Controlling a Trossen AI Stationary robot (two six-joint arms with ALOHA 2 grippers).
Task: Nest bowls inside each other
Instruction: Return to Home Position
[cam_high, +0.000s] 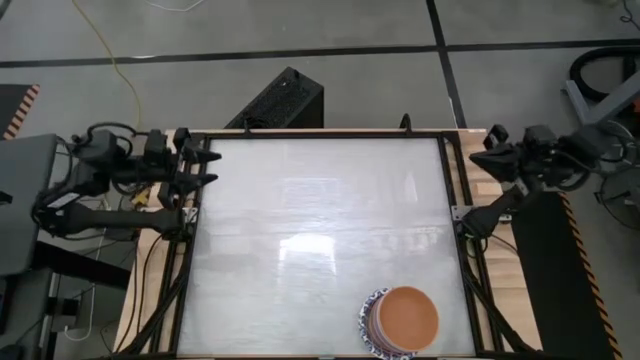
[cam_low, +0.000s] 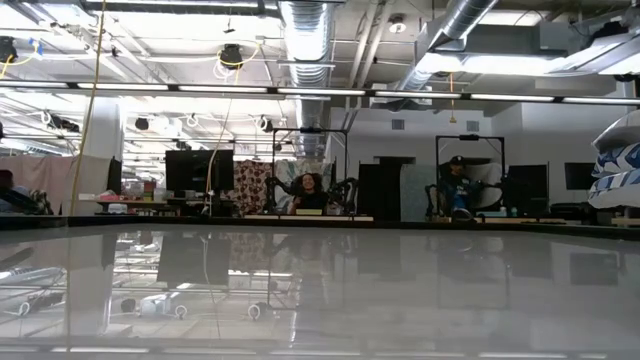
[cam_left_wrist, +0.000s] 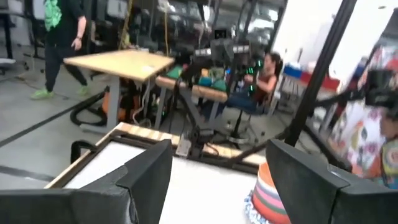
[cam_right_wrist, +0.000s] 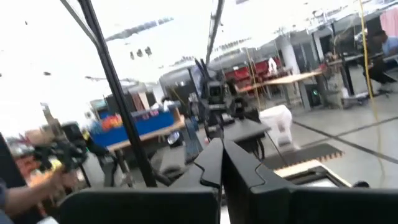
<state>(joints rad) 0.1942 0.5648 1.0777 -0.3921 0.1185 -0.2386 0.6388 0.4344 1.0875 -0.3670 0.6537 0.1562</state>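
White tabletop (cam_high: 300, 220) carries my nested stack of bowls (cam_high: 400, 322) near right, with the orange bowl (cam_high: 407, 315) on top. Nesting looks finished, so my left gripper (cam_high: 213, 169) sits far left with its fingers spread, and my right gripper (cam_high: 478, 150) far right, pinched together on nothing.

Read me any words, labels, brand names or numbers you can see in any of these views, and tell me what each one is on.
No text can be read in any view.
Stack of round bowls, plain orange one on top: no lettering shows.
Dark screen in the room behind the table: too small and dim to read.
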